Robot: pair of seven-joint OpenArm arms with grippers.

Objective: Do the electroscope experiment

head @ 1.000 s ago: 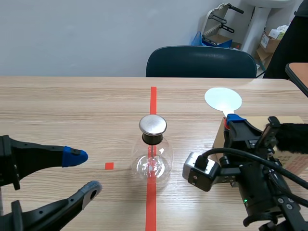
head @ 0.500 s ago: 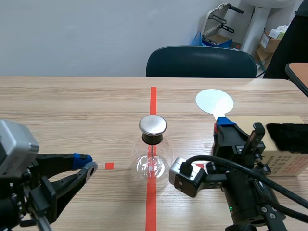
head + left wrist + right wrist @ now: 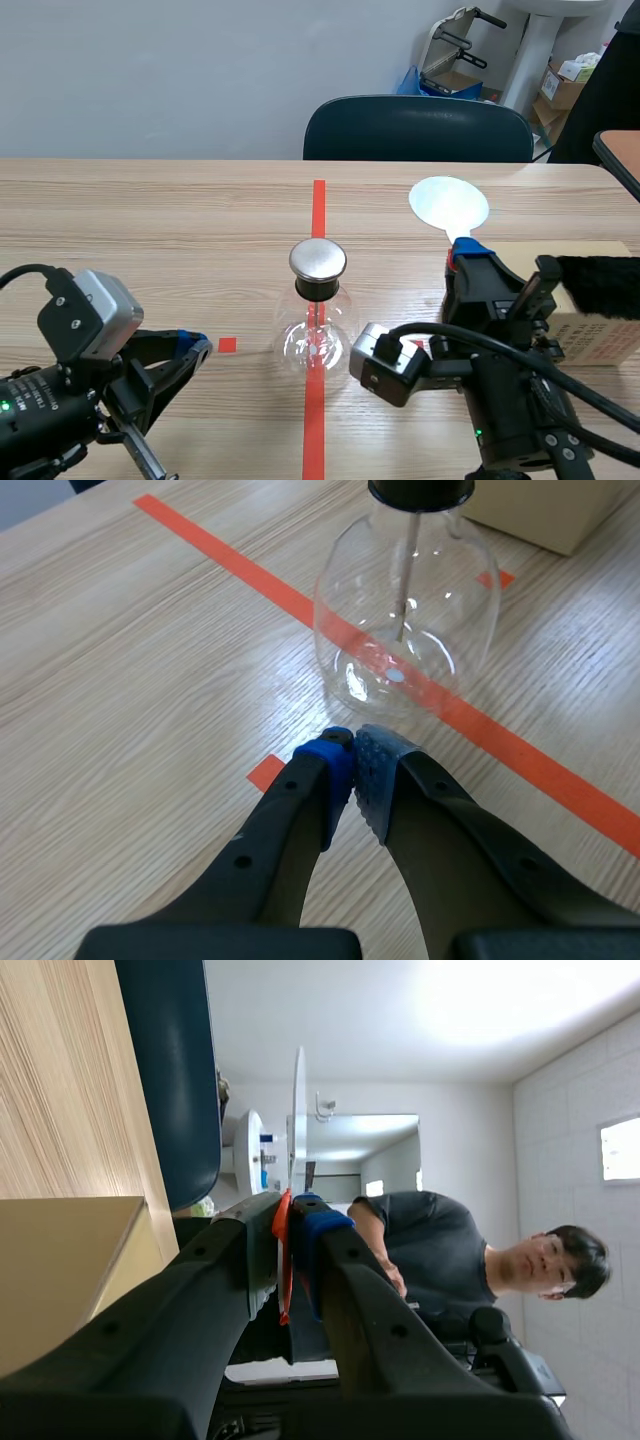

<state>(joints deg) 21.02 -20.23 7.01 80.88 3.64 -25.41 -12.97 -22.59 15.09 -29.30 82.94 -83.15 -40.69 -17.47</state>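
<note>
The electroscope (image 3: 318, 318) stands upright at the middle of the bench (image 3: 150, 220). It is a clear glass flask with a black stopper, a metal cap (image 3: 318, 260) and a thin rod hanging inside, and it sits squarely on the long orange-red tape line (image 3: 318, 200), presumably the mark for its place.

Off to its right and farther from the robot, well apart from the cap, the disc paddle (image 3: 449, 205) is held up off the bench. Its pale round plate is uppermost and its orange-red handle is pinched between the pads of the right hand (image 3: 468, 258). The right wrist view shows the plate edge-on above the closed fingers. Gripping by the handle likely keeps the plate untouched, so it can carry charge to the cap (the cap is the only part that needs touching).

The left hand (image 3: 190, 347) is low on the near left with its fingers pressed together on nothing. Its tips are just short of the flask and beside the small tape square (image 3: 227, 344), still moving.

A strip of black fur (image 3: 600, 285) lies on a cardboard box (image 3: 600, 340) at the right edge, probably the rubbing material. A dark chair (image 3: 418, 125) stands behind the bench.
</note>
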